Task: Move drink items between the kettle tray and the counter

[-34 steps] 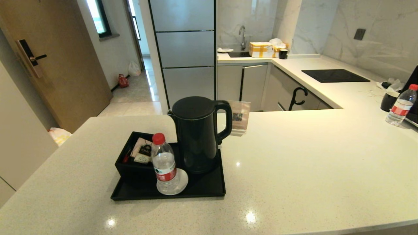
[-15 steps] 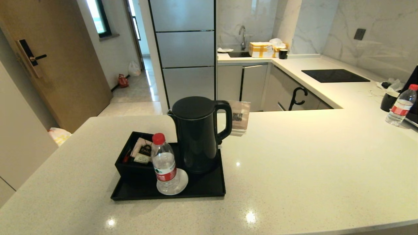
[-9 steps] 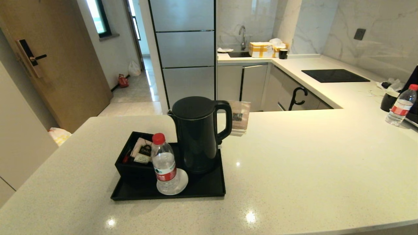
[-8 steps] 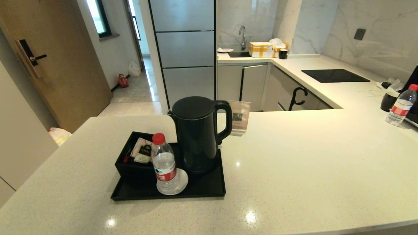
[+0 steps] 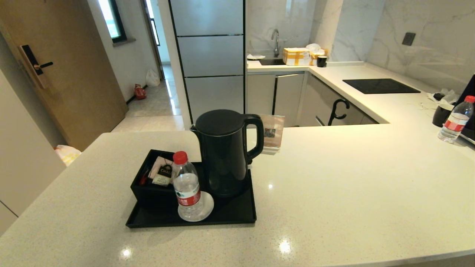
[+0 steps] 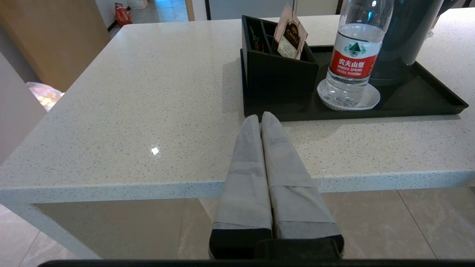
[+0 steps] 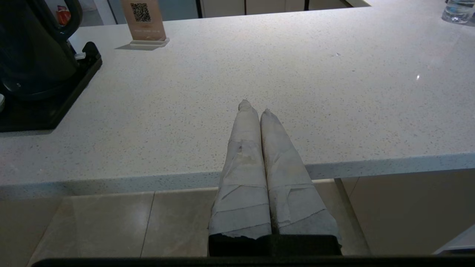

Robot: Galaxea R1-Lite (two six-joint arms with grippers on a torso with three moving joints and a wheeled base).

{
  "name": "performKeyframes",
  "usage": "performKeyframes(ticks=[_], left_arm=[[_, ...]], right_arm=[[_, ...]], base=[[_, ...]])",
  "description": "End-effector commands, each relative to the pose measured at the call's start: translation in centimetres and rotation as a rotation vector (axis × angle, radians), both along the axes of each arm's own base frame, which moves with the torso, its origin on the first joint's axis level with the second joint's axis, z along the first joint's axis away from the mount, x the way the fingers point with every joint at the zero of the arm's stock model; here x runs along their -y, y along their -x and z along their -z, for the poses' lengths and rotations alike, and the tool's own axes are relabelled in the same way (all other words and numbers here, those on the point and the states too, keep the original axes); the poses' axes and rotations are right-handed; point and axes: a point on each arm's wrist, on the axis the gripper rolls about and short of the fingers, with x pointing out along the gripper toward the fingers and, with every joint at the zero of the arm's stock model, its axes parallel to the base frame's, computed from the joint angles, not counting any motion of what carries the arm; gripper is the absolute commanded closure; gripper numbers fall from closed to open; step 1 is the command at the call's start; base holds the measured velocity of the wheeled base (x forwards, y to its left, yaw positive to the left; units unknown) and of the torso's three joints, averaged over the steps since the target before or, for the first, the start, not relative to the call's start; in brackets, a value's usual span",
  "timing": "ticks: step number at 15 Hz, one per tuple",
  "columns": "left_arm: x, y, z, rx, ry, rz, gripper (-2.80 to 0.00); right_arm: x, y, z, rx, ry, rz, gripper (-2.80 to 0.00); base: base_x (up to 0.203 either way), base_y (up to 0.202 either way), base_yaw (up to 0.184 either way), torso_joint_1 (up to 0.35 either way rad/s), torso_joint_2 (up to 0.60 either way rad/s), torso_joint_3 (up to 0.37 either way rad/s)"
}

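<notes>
While on the kettle tray (image 5: 237,215), water bottle (image 5: 186,191) beside kettle (image 5: 222,155).

There are two clear water bottles with red caps: one bottle (image 5: 187,185) on the single black tray (image 5: 237,215), a second bottle (image 5: 455,119) far off on the counter (image 5: 352,178). One black kettle (image 5: 224,152), one white coaster (image 5: 207,205), one sachet box (image 5: 148,189), one QR sign (image 5: 272,134) and two grippers: left gripper (image 6: 260,118), right gripper (image 7: 255,107).
</notes>
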Motion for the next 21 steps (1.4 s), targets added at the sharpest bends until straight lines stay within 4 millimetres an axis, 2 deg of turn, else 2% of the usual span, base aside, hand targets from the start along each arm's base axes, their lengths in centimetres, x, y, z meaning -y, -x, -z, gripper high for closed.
performKeyframes(ticks=[1, 21], left_arm=[[0.00, 0.00, 0.00, 0.000, 0.000, -0.001, 0.00], [0.00, 0.00, 0.00, 0.000, 0.000, -0.001, 0.00]], right_arm=[[0.00, -0.01, 0.01, -0.002, 0.000, 0.000, 0.00], [0.00, -0.01, 0.01, -0.002, 0.000, 0.000, 0.00]], base=[[0.000, 0.000, 0.000, 0.000, 0.00, 0.000], [0.000, 0.000, 0.000, 0.000, 0.00, 0.000]])
